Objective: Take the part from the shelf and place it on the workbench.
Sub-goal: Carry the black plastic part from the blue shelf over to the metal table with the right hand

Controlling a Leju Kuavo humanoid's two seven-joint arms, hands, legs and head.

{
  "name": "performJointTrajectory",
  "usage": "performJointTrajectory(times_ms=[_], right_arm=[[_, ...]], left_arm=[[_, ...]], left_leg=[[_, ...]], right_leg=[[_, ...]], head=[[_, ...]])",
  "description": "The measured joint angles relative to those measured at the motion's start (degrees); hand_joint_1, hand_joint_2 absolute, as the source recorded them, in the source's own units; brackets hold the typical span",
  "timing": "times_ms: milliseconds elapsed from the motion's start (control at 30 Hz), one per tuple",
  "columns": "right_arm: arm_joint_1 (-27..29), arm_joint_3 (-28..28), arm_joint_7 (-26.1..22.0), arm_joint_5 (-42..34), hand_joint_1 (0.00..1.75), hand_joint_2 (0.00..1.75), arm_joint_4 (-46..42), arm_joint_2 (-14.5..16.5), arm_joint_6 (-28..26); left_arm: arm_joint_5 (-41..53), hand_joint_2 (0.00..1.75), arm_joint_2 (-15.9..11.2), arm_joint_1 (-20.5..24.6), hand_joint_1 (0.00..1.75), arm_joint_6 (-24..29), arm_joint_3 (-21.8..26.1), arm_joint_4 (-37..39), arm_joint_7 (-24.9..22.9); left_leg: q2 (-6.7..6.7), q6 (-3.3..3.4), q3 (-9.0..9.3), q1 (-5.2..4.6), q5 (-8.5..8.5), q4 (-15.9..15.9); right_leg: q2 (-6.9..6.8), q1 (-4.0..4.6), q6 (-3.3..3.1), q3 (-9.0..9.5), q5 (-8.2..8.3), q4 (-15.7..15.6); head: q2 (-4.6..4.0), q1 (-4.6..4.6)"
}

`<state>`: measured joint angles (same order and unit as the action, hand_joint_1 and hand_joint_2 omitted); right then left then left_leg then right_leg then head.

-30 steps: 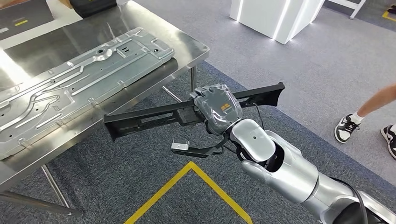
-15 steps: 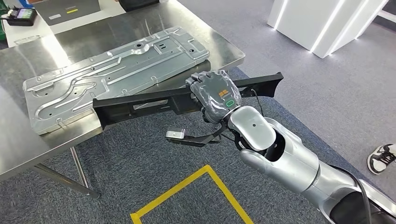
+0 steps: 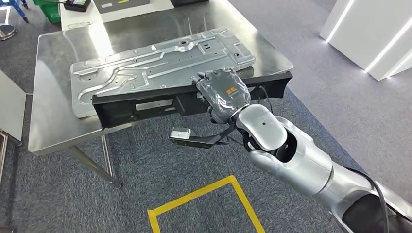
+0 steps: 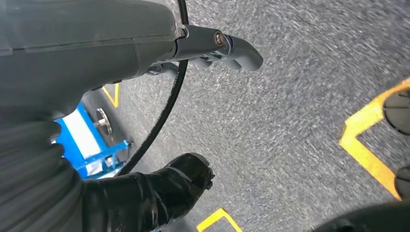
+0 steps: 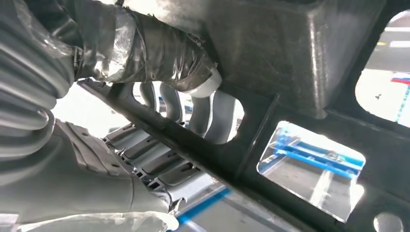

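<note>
The part (image 3: 141,104) is a long black plastic beam with cut-outs, held level by my right hand (image 3: 223,94), which grips it right of its middle. It hangs at the near edge of the steel workbench (image 3: 53,126), its left end over the bench top and its right end past the corner. In the right wrist view my right hand (image 5: 145,48) wraps the part (image 5: 290,63) from behind, fingers showing through a cut-out. My left hand (image 4: 121,38) hangs above the carpet with thumb and fingers apart, holding nothing.
A large stamped metal panel (image 3: 160,63) lies on the bench top just behind the part. A yellow floor marking (image 3: 204,199) lies below my arm. A white lit block (image 3: 374,34) stands at the far right, and a pale table (image 3: 9,107) at the left.
The camera has moved and the bench now sits nearer the middle. The part, still gripped, has come up to the bench's near edge. A person's shoes have left the picture.
</note>
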<state>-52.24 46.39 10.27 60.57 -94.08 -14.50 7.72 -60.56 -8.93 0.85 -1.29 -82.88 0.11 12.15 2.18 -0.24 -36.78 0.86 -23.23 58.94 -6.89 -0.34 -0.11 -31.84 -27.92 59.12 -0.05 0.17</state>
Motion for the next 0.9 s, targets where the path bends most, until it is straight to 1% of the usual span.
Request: performJointTrajectory(times_ms=[33,67,100,133,167,200,233,267,300,333,367,400,433,467,533,567,633,700,900], right_arm=[[-0.2,0.0,0.2,0.4,1.75,1.75,0.0,0.0,0.5],[-0.5,0.0,0.5,1.1,1.75,1.75,0.1,-0.1,1.1],[-0.8,0.0,0.8,1.9,1.75,1.75,0.3,-0.2,1.8],[-1.1,0.0,1.0,2.5,1.75,1.75,0.5,-0.4,2.5],[-1.4,0.0,1.2,2.9,1.75,1.75,0.8,-0.7,3.1],[-1.5,0.1,1.2,3.0,1.75,1.75,1.1,-0.9,3.6],[-1.6,0.2,1.2,3.0,1.75,1.75,1.4,-1.1,4.0],[-1.6,0.4,1.2,3.0,1.75,1.75,1.7,-1.2,4.2],[-1.6,0.5,1.2,3.0,1.75,1.75,2.0,-1.3,4.2],[-1.7,0.6,1.2,3.0,1.75,1.75,2.1,-1.4,4.3],[-1.8,0.7,1.2,3.0,1.75,1.75,2.2,-1.5,4.4],[-2.1,0.8,1.2,3.0,1.75,1.75,2.3,-1.6,4.7],[-2.5,0.9,1.1,2.9,1.75,1.75,2.4,-1.6,5.1],[-2.8,1.0,1.0,2.7,1.75,1.75,2.5,-1.6,5.7],[-3.6,1.3,0.5,2.0,1.75,1.75,2.8,-1.7,7.2],[-4.0,1.5,0.3,1.7,1.75,1.75,3.0,-1.7,7.8],[-4.9,2.0,0.2,1.3,1.75,1.75,3.5,-1.7,8.6],[-5.5,2.6,0.6,1.2,1.75,1.75,3.9,-1.7,9.0],[-6.5,4.3,1.2,1.2,1.75,1.75,4.5,-1.7,9.3]], left_arm=[[0.0,1.75,0.0,-0.1,0.0,0.0,0.0,0.0,0.0],[0.1,1.75,0.0,-0.1,0.0,0.0,0.0,0.0,0.0],[0.2,1.75,0.0,-0.1,0.0,0.0,0.0,0.0,0.0],[0.2,1.75,-0.1,-0.1,0.0,0.0,0.0,0.0,0.0],[0.3,1.75,-0.1,-0.1,0.0,0.0,0.0,0.0,0.0],[0.4,1.75,-0.1,0.0,0.0,0.0,0.1,0.0,0.0],[0.5,1.75,-0.1,0.1,0.0,-0.1,0.1,0.0,0.0],[0.5,1.75,-0.1,0.1,0.0,-0.1,0.1,0.0,0.0],[0.6,1.75,-0.1,0.1,0.0,-0.1,0.1,0.0,0.0],[0.6,1.75,-0.1,0.1,0.0,-0.1,0.1,0.0,0.0],[0.7,1.75,-0.1,0.1,0.0,-0.1,0.1,0.0,0.0],[0.7,1.75,0.0,0.1,0.0,-0.1,0.1,0.0,0.0],[0.8,1.75,0.0,0.1,0.0,-0.2,0.1,0.0,-0.1],[0.9,1.75,-0.1,0.1,0.0,-0.4,0.1,0.0,-0.2],[1.1,1.75,-0.3,0.0,0.0,-1.0,0.2,0.0,-0.6],[1.1,1.75,-0.4,0.0,0.0,-1.4,0.2,0.0,-0.8],[1.1,1.75,-0.4,0.0,0.0,-2.2,0.2,0.0,-1.2],[1.1,1.75,-0.5,0.1,0.0,-2.8,0.2,0.0,-1.4],[1.2,1.75,-0.9,0.0,0.0,-3.5,0.3,0.0,-1.8]], left_leg=[[-0.46,0.4,0.02,0.05,0.03,0.0],[-0.82,0.76,0.09,0.11,0.06,-0.1],[-1.12,1.15,0.17,0.2,0.1,-0.3],[-1.36,1.47,0.26,0.27,0.14,-0.4],[-1.57,1.71,0.25,0.21,0.1,-0.4],[-1.83,1.91,0.21,0.11,0.08,-0.4],[-2.15,2.01,0.2,-0.01,0.06,-0.4],[-2.48,2.08,0.21,-0.13,0.05,-0.4],[-2.86,2.1,0.27,-0.25,0.05,-0.4],[-3.19,2.1,0.36,-0.37,0.05,-0.4],[-3.44,2.09,0.43,-0.44,0.06,-0.3],[-3.65,1.98,0.41,-0.58,0.12,-0.3],[-3.77,1.84,0.29,-0.67,0.16,-0.2],[-3.83,1.82,0.15,-0.74,0.17,-0.2],[-3.84,1.74,0.01,-0.75,0.15,-0.1],[-3.82,1.72,0.05,-0.72,0.17,-0.2],[-3.81,1.43,0.13,-0.66,0.3,-0.3],[-3.82,1.28,0.2,-0.62,0.4,-0.4],[-3.83,1.16,0.32,-0.61,0.44,-0.7]], right_leg=[[-0.08,-0.11,0.33,0.07,-0.17,0.0],[0.75,-0.29,0.65,-0.03,-0.67,0.5],[2.14,-0.5,0.91,-0.58,-1.68,1.9],[3.88,-0.65,1.1,-1.79,-3.24,4.5],[5.5,-0.68,1.15,-3.58,-5.08,8.2],[6.32,-0.66,1.12,-5.62,-6.71,12.2],[6.64,-0.6,1.06,-7.3,-7.56,15.3],[6.73,-0.55,0.92,-8.13,-7.35,16.6],[6.76,-0.48,0.67,-7.82,-6.01,15.4],[6.81,-0.38,0.29,-6.41,-3.85,12.2],[6.97,-0.18,-0.24,-4.56,-1.86,8.0],[7.07,0.03,-0.67,-2.93,-0.32,4.2],[7.13,0.21,-0.91,-1.85,0.55,1.6],[7.18,0.3,-0.79,-1.45,0.72,0.4],[7.12,0.33,-0.31,-1.45,0.83,0.1],[7.14,0.33,-0.21,-1.45,0.82,0.1],[7.14,0.41,-0.43,-1.47,0.85,0.1],[7.12,0.45,-0.53,-1.48,0.87,0.2],[7.11,0.48,-0.79,-1.48,0.82,0.2]], head=[[0.01,-0.02],[0.01,-0.01],[0.01,0.0],[0.01,0.01],[0.0,0.03],[0.0,0.03],[0.0,0.03],[0.0,0.03],[0.01,0.03],[0.0,0.03],[-0.01,0.02],[-0.01,0.02],[-0.01,0.02],[-0.01,0.02],[-0.01,0.03],[-0.01,0.02],[0.0,0.02],[0.0,0.01],[-0.01,0.01]])
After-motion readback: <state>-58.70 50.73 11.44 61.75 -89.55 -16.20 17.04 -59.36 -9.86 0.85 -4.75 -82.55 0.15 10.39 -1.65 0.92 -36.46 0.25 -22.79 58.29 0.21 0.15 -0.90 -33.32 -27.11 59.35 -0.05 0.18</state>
